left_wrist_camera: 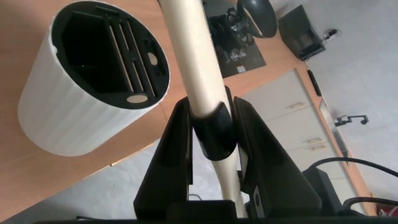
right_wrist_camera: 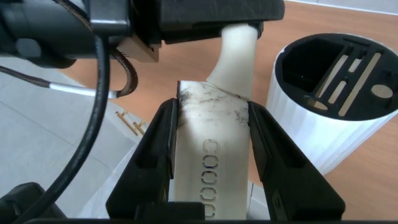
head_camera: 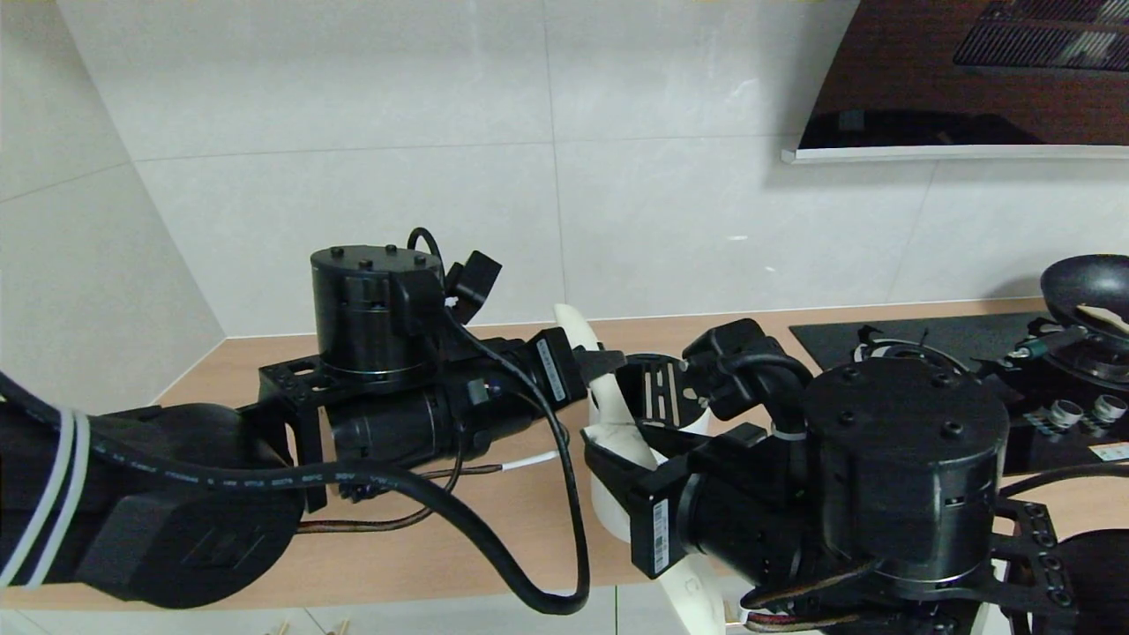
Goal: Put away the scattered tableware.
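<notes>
Knife (right_wrist_camera: 214,165) cream, flat blade | L hand (left_wrist_camera: 211,109) & R hand (right_wrist_camera: 213,107) clamped on it | holder (left_wrist_camera: 68,118) white ribbed cyl.

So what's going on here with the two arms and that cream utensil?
One cream knife is gripped by both hands: the left hand is shut on its handle and the right hand on the wide blade. It is held in the air over the wooden counter, beside the white ribbed utensil holder, and not yet in it. It looks like a handover or regrasp before stowing, though I can't be sure.
</notes>
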